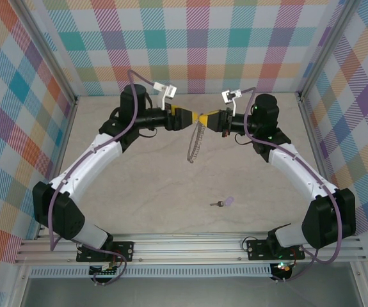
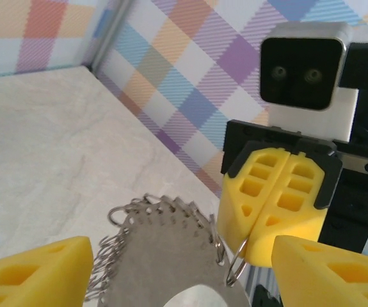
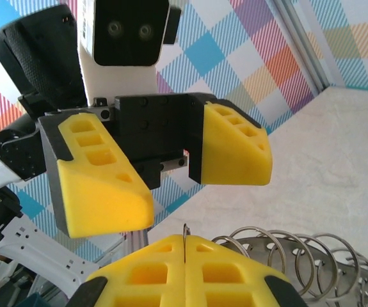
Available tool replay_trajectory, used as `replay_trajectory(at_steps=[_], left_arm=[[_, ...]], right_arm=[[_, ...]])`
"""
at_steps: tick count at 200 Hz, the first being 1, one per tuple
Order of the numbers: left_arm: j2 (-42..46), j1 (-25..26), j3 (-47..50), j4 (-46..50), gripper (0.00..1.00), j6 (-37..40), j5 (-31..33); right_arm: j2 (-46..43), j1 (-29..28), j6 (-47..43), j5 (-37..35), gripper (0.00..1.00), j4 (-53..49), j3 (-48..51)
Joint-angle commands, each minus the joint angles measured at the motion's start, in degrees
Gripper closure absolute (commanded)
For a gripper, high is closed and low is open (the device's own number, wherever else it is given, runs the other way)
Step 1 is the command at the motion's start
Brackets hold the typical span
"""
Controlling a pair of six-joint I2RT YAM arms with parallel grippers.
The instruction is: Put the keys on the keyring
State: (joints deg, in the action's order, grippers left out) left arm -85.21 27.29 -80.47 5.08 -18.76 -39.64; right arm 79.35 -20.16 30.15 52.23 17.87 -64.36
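Obs. 1: the right gripper (image 1: 207, 119) has its jaws clenched, yellow pads (image 3: 139, 281) pressed flat together, grasping the wire rim of the keyring (image 1: 195, 142) at its top edge. In the right wrist view, a thin strand of wire stands up out of the seam between them.

Obs. 2: the left gripper (image 1: 189, 119) has its jaws released and spread wide, grasping nothing. It faces the right gripper nose to nose, tips near each other but apart. In the left wrist view its two fingers (image 2: 36, 272) flank the ring, one on each side. The one beside the loops (image 2: 116, 240) is very close to them; contact cannot be told.

Obs. 3: the keyring hangs below the clenched right jaws, slanting down towards the left arm's side. Whether its lower end reaches the table (image 1: 139, 192) cannot be told. The scalloped loops run along the rim just beyond the right pads.

Obs. 4: the key (image 1: 224, 202), with a lilac tag and a short dark blade, lies flat on the table. It is well apart from both sets of jaws, on the arm-base side of them and nearer the right arm. It is not on the ring.
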Motion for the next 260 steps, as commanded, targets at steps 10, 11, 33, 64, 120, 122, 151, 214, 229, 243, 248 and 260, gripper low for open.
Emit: replay_trajectory(at_steps=[10, 11, 33, 64, 120, 122, 151, 214, 229, 243, 248, 260], left_arm=[[3.9, -0.7, 4.0, -10.2, 0.19, -10.7, 6.2], [3.9, -0.7, 4.0, -10.4, 0.19, -11.0, 6.4], [4.4, -0.9, 6.8, -16.8, 0.18, -17.0, 7.3], [4.5, -0.9, 9.7, -24.8, 0.27, -22.9, 7.6], [5.2, -0.8, 12.7, -35.8, 0.55, -27.3, 6.6], [5.2, -0.9, 12.8, -36.1, 0.56, -27.3, 6.5], [5.0, -0.8, 12.9, -38.4, 0.65, -27.9, 5.8], [4.1, -0.7, 12.5, -41.3, 0.69, -28.8, 4.0], [3.9, -0.5, 12.3, -41.7, 0.69, -28.9, 3.6], [3.6, -0.2, 12.0, -41.6, 0.69, -28.8, 3.4], [3.4, -0.2, 11.7, -41.4, 0.69, -28.8, 3.2], [2.8, 0.1, 11.3, -41.5, 0.69, -28.9, 2.8]], right_arm=[[-2.8, 0.3, -0.5, -1.7, 1.0, 11.2, -1.3], [-2.8, 0.3, -0.4, -1.8, 1.0, 11.4, -1.3], [-2.6, 0.3, 1.1, -2.9, 1.0, 18.7, -0.3], [0.0, 0.4, 7.4, -4.6, 1.0, 30.7, 0.4], [6.8, 0.4, 21.1, -6.6, 1.0, 47.8, 0.3], [7.0, 0.5, 21.4, -6.5, 1.0, 48.1, 0.2], [8.9, 0.5, 25.0, -6.8, 1.0, 51.7, 0.1], [11.3, 0.5, 29.1, -7.3, 1.0, 55.2, 1.0], [11.6, 0.5, 29.5, -7.4, 1.0, 55.6, 1.3], [11.8, 0.5, 29.7, -7.2, 1.0, 55.6, 1.5], [11.9, 0.5, 29.9, -7.2, 1.0, 55.7, 1.6], [11.9, 0.5, 30.1, -7.2, 1.0, 55.9, 1.7]])
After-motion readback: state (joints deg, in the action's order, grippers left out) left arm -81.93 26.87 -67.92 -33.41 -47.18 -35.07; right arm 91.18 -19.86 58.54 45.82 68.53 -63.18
